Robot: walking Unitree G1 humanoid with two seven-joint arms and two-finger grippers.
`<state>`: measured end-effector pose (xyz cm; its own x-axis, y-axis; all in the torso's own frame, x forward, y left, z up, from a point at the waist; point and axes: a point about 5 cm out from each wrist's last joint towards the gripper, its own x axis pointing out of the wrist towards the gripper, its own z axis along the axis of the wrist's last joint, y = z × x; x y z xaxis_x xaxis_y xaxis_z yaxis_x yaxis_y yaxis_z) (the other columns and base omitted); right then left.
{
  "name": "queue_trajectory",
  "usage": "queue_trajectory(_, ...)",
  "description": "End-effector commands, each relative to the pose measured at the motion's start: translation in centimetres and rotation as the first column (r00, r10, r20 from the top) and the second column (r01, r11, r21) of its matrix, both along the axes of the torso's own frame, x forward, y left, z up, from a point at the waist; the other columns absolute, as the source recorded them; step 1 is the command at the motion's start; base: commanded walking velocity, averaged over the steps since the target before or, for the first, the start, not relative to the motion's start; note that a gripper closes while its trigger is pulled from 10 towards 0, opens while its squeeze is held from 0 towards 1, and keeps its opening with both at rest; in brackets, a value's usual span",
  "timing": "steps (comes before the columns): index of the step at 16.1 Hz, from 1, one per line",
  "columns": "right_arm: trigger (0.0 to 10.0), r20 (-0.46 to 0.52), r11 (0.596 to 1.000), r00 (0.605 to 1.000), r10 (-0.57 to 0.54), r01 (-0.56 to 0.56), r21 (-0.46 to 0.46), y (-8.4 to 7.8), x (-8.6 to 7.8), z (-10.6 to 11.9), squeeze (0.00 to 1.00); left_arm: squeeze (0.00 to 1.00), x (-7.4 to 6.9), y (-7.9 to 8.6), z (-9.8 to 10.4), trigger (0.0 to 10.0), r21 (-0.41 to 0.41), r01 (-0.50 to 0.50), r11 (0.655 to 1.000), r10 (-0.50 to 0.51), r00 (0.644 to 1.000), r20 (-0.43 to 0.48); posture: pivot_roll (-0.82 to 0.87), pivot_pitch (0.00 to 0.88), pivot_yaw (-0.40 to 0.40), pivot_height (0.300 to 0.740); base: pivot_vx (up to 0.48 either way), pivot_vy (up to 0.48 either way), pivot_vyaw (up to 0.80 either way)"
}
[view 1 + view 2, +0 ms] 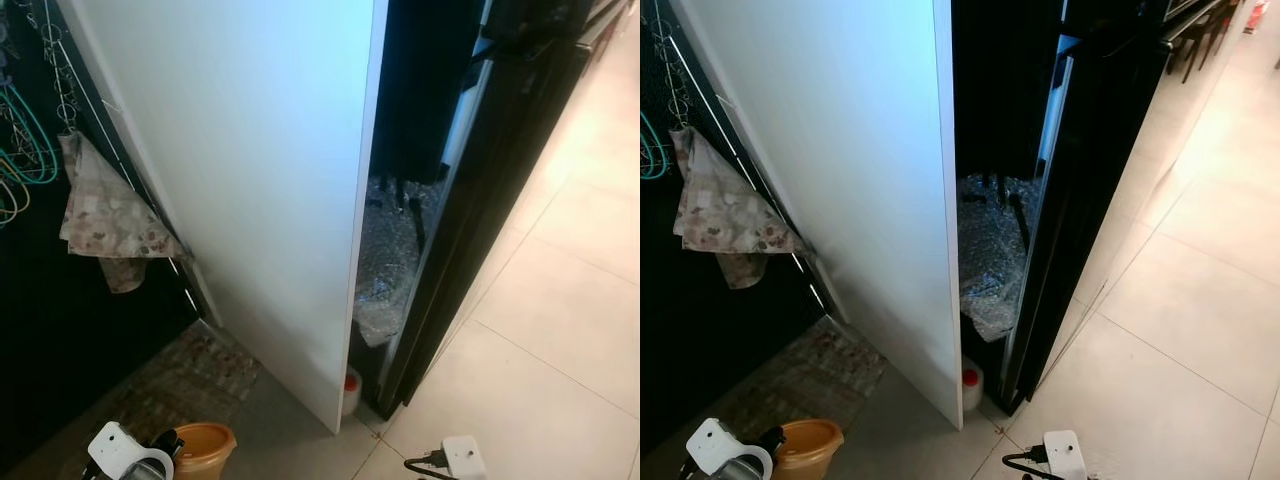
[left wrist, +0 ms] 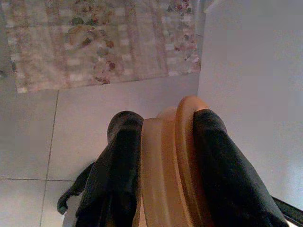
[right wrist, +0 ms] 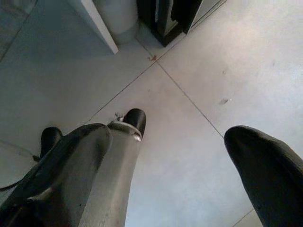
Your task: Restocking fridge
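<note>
The head views look down at a tall white panel (image 1: 260, 180), the side of the fridge or its door seen edge-on, with a dark gap beside it where crinkled bubble wrap (image 1: 385, 255) fills the lower part and a black door (image 1: 470, 200) stands ajar to the right. A small white jug with a red cap (image 1: 971, 385) sits on the floor at the foot of the gap, plainer in the right eye view than in the left. A floral cloth (image 1: 105, 215) hangs on a dark rack at the left, above a patterned mat (image 1: 190, 375), and the right gripper's white wrist mount shows above the pale floor tiles (image 1: 560, 330). Low at the left edge the left gripper (image 2: 163, 156) hangs near the floor; its wrist view shows the two black fingers (image 2: 118, 165) clamped around an orange plastic tub (image 2: 170, 161), one finger on each side of it, with the mat and tiles below. The right gripper (image 3: 189, 146) points down at bare tiles close to the panel's bottom corner, its fingers spread well apart and holding nothing.
</note>
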<state>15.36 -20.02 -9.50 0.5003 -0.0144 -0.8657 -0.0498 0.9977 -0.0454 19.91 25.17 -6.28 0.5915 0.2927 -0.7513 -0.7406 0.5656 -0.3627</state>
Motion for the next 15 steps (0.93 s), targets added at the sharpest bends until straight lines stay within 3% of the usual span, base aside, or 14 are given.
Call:
queue_trajectory(1, 10.0, 0.007, 0.999, 0.999, -0.032, 0.032, 0.006, 0.05, -0.19, -0.07, 0.0, 0.0, -0.3, 0.19, -0.1, 10.0, -0.003, -0.013, 1.0, 0.013, 1.0, -0.002, 0.0, 0.025, 0.032, 0.74, 0.0, 0.0, 0.0)
queue_trajectory(15, 10.0, -0.01, 1.0, 1.0, 0.003, -0.003, 0.004, 0.14, -0.44, -0.19, 0.0, 0.0, -0.44, -0.59, -0.42, 10.0, -0.004, 0.024, 1.0, -0.024, 1.0, -0.018, 0.0, 0.008, 0.032, 0.74, 0.0, 0.0, -0.69)
